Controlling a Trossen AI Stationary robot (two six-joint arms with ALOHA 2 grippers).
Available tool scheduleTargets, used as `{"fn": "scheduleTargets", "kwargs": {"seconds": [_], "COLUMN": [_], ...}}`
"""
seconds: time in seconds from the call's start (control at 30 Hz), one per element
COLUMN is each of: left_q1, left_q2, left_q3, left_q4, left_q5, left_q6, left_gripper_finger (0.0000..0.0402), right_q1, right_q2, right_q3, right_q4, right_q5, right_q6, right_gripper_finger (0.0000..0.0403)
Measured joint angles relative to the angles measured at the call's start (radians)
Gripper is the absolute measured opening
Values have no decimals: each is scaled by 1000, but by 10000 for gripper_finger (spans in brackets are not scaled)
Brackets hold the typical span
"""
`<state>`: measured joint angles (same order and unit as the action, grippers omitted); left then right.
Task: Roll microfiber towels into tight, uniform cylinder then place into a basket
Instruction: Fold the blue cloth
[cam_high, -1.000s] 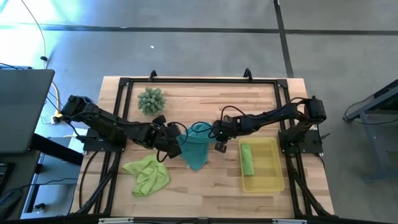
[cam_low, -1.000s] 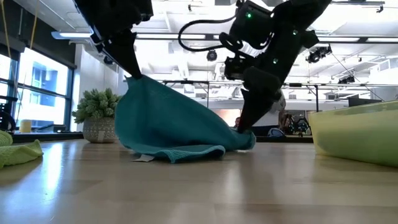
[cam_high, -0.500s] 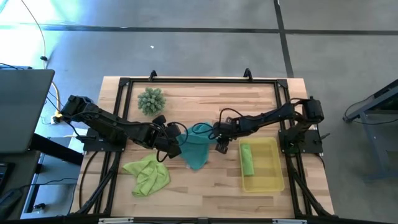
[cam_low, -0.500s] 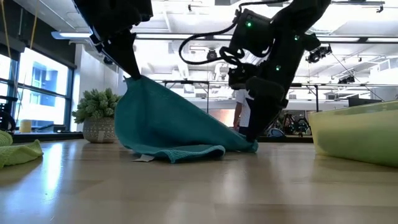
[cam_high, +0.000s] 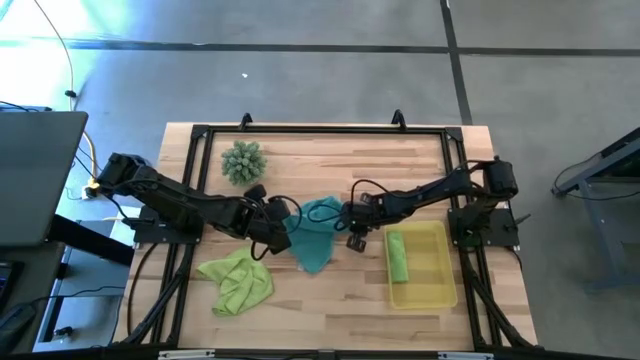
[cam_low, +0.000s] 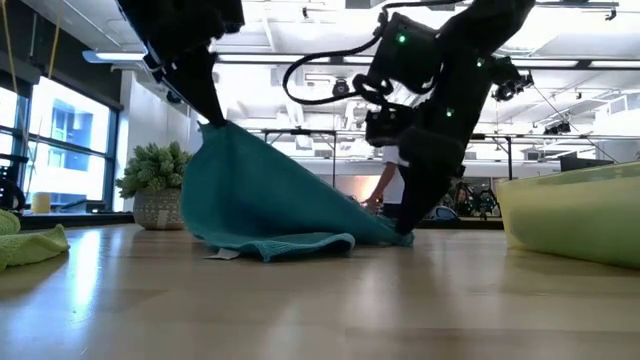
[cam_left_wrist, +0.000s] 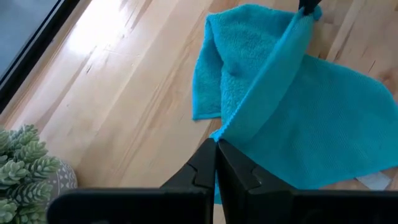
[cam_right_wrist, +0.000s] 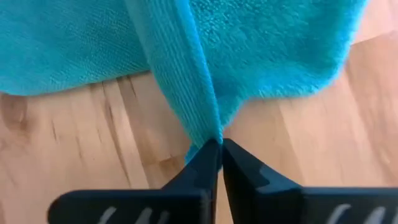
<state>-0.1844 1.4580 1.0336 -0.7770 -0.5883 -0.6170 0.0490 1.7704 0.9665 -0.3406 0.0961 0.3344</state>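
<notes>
A teal microfiber towel (cam_high: 315, 240) lies mid-table, stretched between both grippers. My left gripper (cam_high: 281, 226) is shut on its raised left corner, and the towel peaks there (cam_low: 215, 130). My right gripper (cam_low: 405, 232) is shut on its right corner, low by the wood. The towel's near hem (cam_low: 285, 245) rests on the table. A crumpled lime green towel (cam_high: 238, 280) lies near left. A rolled lime green towel (cam_high: 398, 257) lies in the yellow basket (cam_high: 440, 292) at the right. My left gripper pinches the teal towel's hemmed edge (cam_left_wrist: 231, 127) between its two fingers, slanting down from the table's left. That corner is lifted well clear, and the cloth slopes down from it to the table. My right gripper pinches a bunched fold of the towel's ribbed hem (cam_right_wrist: 202, 127) between its two fingers, coming steeply from above on the table's right. That corner sits just at the wood, and the cloth runs up from it in a straight slope toward my left gripper.
A spiky green plant ball (cam_high: 243, 162) in a pot stands at the far left. A black frame (cam_high: 320, 130) runs around the tabletop. Bare wood shows along the near edge between the crumpled towel and the basket.
My right gripper has settled a little lower at the teal towel's right corner. The towel's slope between the grippers now runs straighter, its far part shows broader from above, and its near hem has drawn slightly toward the table's left.
</notes>
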Motion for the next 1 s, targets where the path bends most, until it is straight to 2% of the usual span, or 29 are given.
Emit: {"fn": "scheduleTargets", "kwargs": {"seconds": [0.3,0.43,0.53,0.67,0.77,0.9,1.0], "left_q1": [0,0,1,11,34,80,113], "left_q2": [-121,-172,-199,-231,-247,-265,-280], "left_q3": [0,0,0,0,1,1,-1], "left_q4": [-11,-13,-9,31,115,262,389], "left_q5": [-63,-144,-246,-396,-513,-682,-748], "left_q6": [13,122,199,314,421,650,827], "left_gripper_finger": [0,0,0,0,0,0,0], "right_q1": [0,0,0,0,-8,-37,-62], "right_q2": [-147,-233,-303,-396,-447,-470,-469], "right_q3": [0,0,0,0,1,1,2], "right_q4": [-40,-53,-52,-22,64,247,382], "right_q5": [57,150,278,507,649,741,804], "right_q6": [-94,-206,-317,-499,-699,-989,-1205], "right_gripper_finger": [1,1,1,0,0,0,0]}}
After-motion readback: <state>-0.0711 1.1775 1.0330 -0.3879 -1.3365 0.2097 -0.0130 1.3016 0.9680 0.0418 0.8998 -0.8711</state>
